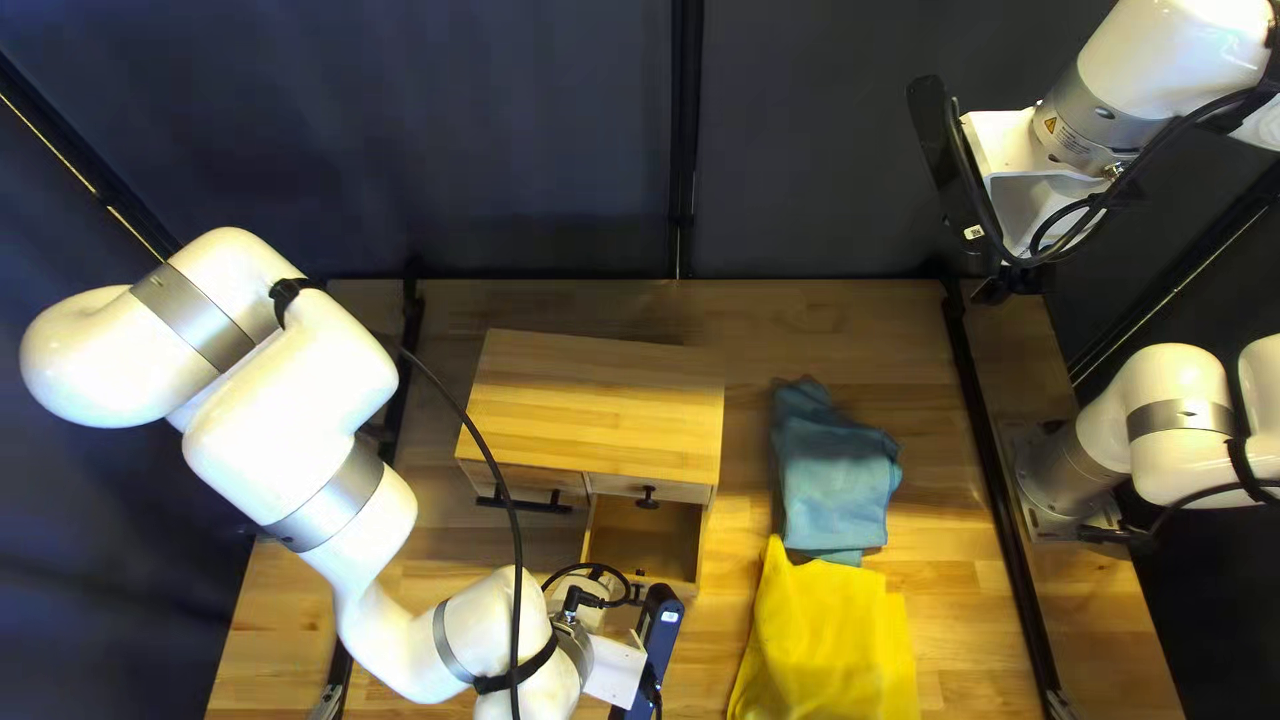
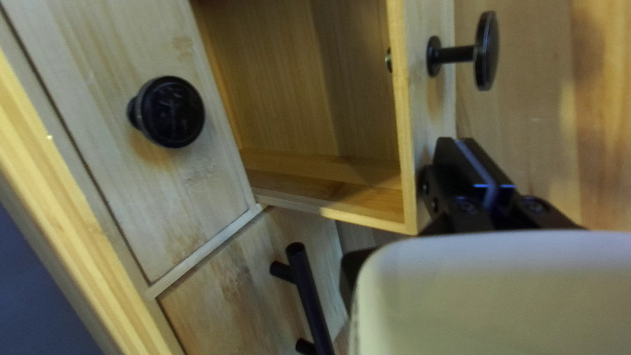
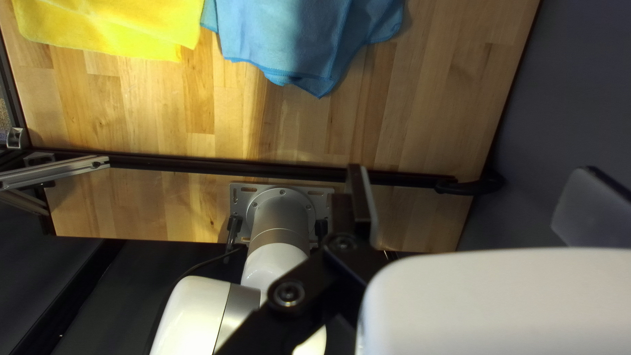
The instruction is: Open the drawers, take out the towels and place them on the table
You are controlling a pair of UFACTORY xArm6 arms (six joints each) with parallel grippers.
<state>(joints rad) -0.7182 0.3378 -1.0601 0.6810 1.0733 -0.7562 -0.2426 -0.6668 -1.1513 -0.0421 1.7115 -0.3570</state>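
On table [image 1: 850, 320], one blue towel [image 1: 832, 478], one yellow towel [image 1: 828, 640], one open drawer [image 1: 645, 540]

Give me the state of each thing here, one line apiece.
Lower knob drawer, pulled open, empty.
Upper knob drawer, shut.
Bar-handle drawer, shut.
Blue towel, out, bunched on table.
Yellow towel, out, spread on table.
Left gripper, jaws shut on nothing.
Right gripper, jaws open, empty.
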